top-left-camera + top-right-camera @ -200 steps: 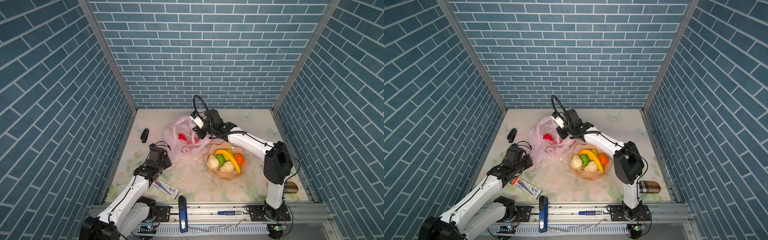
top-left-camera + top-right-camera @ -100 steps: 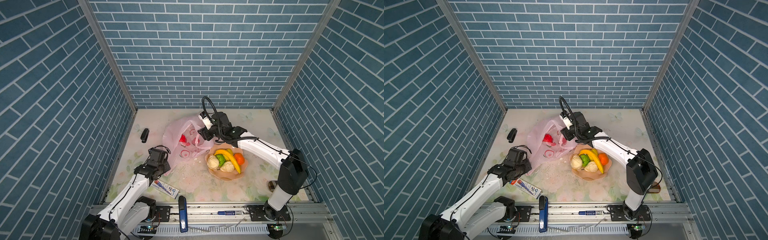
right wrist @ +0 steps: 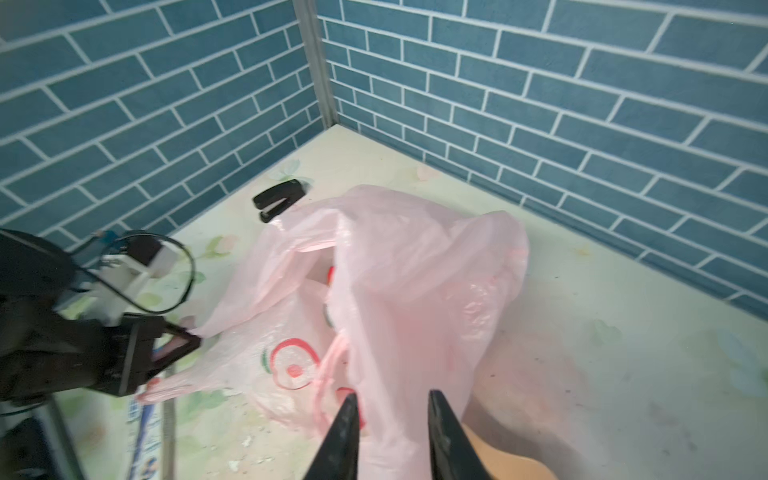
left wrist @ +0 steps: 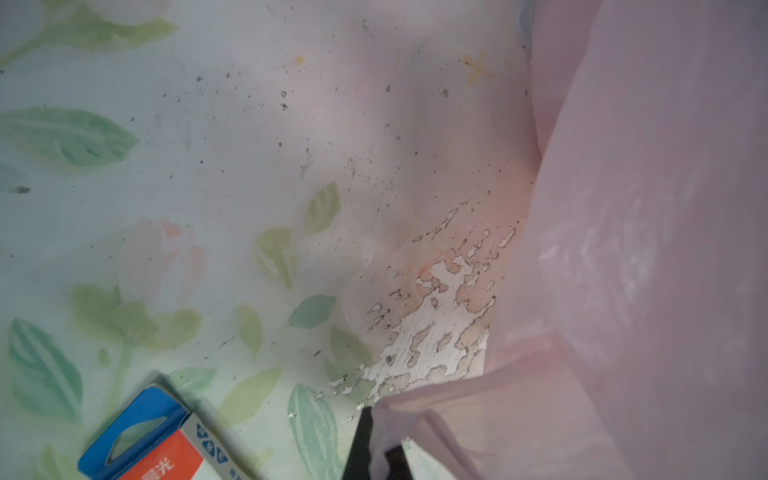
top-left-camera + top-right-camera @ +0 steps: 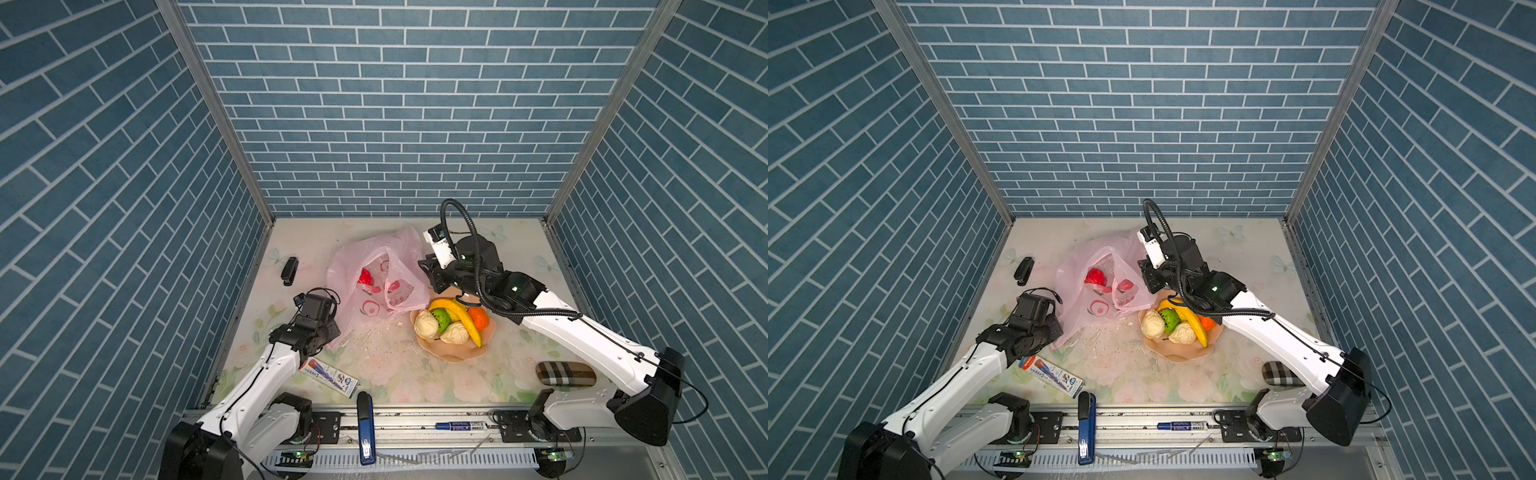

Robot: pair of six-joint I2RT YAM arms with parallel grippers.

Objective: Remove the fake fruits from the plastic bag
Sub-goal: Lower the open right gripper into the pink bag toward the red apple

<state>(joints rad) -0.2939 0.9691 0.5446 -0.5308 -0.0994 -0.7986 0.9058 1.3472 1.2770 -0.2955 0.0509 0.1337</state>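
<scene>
Table: bag beside plate, mouth up.
Left claw: pinching bag corner.
Right claw: ajar around bag film; hold unclear.
Bag axis: claw to claw.

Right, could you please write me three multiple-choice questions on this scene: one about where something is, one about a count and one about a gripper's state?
1. Where is the red fruit? A on the plate; B inside the plastic bag; C in the left gripper.
2. How many cream fruits lie on the plate? A none; B four; C two.
3. What is the left gripper doing? A shut on a corner of the plastic bag; B open above the plate; C shut on the red fruit.

Answers:
1 B: it shows red through the bag's open mouth in both top views.
2 C: two pale ones sit among the plate's fruits.
3 A: the left wrist view shows pink film pinched between its fingers.
</scene>
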